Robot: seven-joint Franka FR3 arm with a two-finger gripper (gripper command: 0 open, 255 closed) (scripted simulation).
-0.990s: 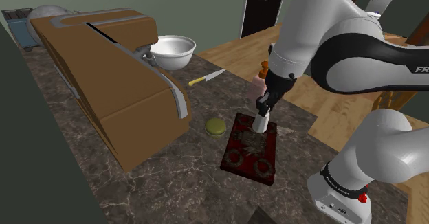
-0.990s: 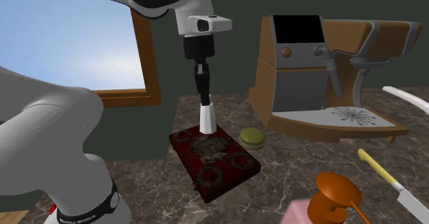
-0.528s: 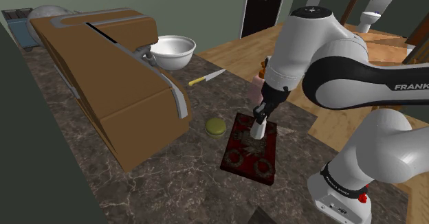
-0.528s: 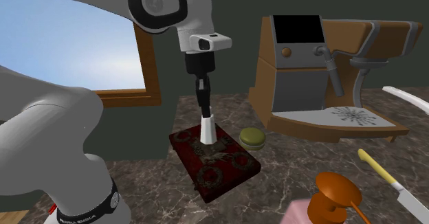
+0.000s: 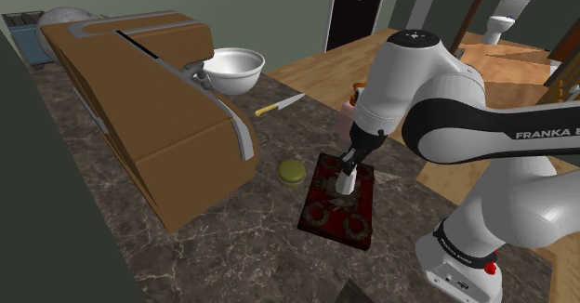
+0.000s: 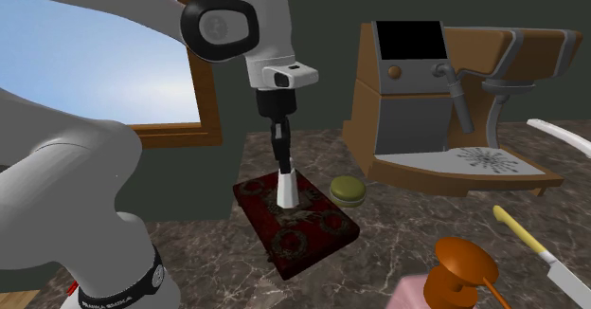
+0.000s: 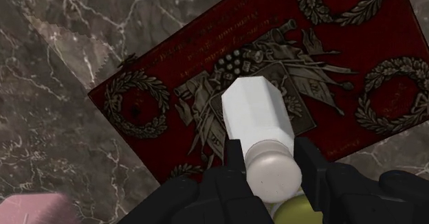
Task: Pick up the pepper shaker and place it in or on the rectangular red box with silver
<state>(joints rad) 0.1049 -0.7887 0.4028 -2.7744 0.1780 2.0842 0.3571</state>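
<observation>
One shaker (image 7: pixel 256 116) in claw (image 7: pixel 269 154), one red box (image 7: pixel 323 44)

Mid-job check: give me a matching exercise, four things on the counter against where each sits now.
Things: 1 white shaker; 2 red box; 3 green disc; 4 yellow-handled knife.
Places: A near the white bowl; B clasped in the pincer; C flat on the counter, under the shaker; D between box and coffee machine.
Pairs: 1-B; 2-C; 3-D; 4-A.

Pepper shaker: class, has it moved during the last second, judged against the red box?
Yes. In the second exterior view the white pepper shaker, held in the claw, has come down towards the top of the red box.
</observation>
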